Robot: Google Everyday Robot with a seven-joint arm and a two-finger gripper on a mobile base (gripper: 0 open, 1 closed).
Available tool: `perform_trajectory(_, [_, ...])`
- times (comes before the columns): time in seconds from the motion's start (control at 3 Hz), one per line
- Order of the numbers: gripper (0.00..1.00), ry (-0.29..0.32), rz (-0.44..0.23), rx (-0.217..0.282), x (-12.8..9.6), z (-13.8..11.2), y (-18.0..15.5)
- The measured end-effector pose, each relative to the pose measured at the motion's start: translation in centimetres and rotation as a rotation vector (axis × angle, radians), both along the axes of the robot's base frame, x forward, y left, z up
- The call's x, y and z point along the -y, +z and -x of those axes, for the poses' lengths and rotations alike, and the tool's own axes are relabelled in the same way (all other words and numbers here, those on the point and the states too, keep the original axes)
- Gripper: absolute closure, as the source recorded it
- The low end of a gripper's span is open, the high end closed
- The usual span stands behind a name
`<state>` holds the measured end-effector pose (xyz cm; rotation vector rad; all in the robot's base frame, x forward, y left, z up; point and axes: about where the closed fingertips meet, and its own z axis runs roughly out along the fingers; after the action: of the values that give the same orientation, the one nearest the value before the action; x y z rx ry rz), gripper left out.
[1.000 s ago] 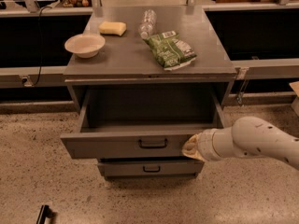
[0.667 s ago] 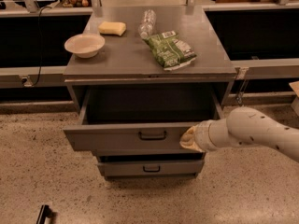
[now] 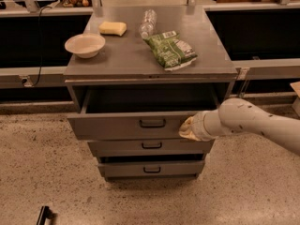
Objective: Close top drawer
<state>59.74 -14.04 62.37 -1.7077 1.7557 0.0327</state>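
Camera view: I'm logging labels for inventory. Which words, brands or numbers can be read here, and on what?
On the green bag: pale print, too blurred to read.
On the bottle: nothing clear enough to read.
On the top drawer, with the claw against its front, right of the handle: no text.
Nothing here can be quoted.

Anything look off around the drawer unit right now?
The top drawer hangs partly open, with the gripper against its front, right of the handle. The bottom drawer looks slightly ajar too: a dark gap shows above its front. On the cabinet top a plastic bottle lies on its side. Nothing spilled or damaged.
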Motion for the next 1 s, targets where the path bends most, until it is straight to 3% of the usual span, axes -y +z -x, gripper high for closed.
perform_trajectory(1.0, [1.00, -0.019, 0.022, 0.003, -0.4, -7.1, -0.9])
